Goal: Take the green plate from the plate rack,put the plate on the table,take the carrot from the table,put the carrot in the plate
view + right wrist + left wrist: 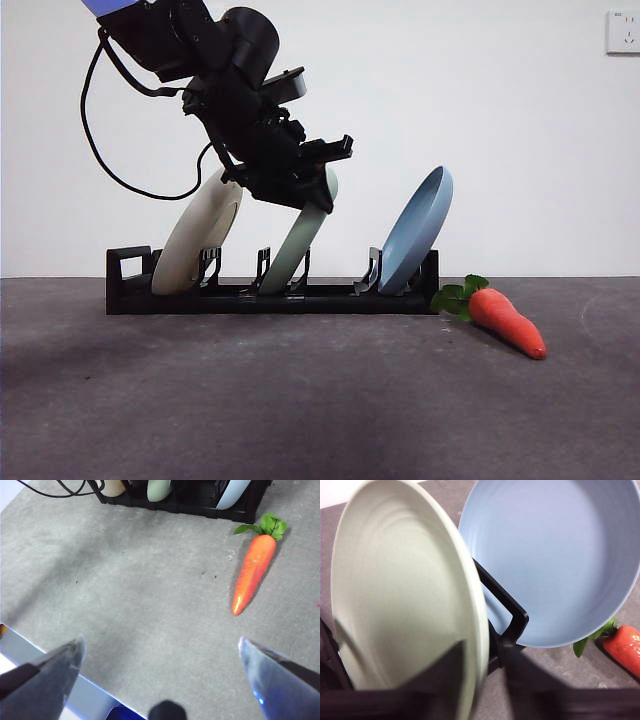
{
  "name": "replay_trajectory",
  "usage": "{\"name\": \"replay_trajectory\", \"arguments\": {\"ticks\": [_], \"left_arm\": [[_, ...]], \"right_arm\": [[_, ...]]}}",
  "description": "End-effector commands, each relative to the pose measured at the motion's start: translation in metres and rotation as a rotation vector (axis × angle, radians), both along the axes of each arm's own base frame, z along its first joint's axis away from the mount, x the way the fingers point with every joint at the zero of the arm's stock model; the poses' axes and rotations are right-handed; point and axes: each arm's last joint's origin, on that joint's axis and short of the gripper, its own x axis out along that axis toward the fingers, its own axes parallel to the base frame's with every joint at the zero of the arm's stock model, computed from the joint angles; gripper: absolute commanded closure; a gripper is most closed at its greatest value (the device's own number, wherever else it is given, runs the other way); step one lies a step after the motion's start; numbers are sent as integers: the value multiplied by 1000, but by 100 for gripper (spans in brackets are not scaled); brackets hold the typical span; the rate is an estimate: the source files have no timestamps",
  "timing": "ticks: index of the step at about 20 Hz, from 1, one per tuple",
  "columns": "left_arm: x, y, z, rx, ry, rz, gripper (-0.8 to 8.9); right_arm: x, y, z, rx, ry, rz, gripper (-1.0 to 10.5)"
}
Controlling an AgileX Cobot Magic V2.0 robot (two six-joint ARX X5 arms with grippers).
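In the middle slot of the plate rack (270, 295), centre frame, the stiff, light, smooth green plate (300, 245) has its upper rim pinched by the left hand (318, 188), a slip-prone hold.

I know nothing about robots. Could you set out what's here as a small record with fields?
Rack: long black plate rack on dark grey table
Plates in rack: cream-white plate, pale green plate, blue plate, all leaning
Left gripper: jaws astride the green plate's rim
Right gripper: open, above bare table, holding nothing
Carrot: glossy orange toy carrot, lying on the table beside the rack's blue-plate end
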Motion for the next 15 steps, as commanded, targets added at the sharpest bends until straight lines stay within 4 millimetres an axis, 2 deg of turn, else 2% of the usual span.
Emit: {"name": "replay_trajectory", "arguments": {"ticks": [1, 5, 8, 10, 15], "left_arm": [[0, -2, -2, 5, -4, -8, 822], [0, -2, 0, -12, -4, -27, 822], [1, -3, 10, -17, -11, -28, 822], [2, -4, 25, -21, -20, -28, 822], [-4, -3, 76, -71, -59, -79, 822]], "right_arm": [[0, 0, 1, 7, 0, -3, 295], [0, 0, 1, 7, 0, -3, 295], [0, 0, 1, 7, 0, -3, 295], [0, 0, 1, 7, 0, -3, 295], [0, 0, 1, 6, -1, -3, 295]]}}
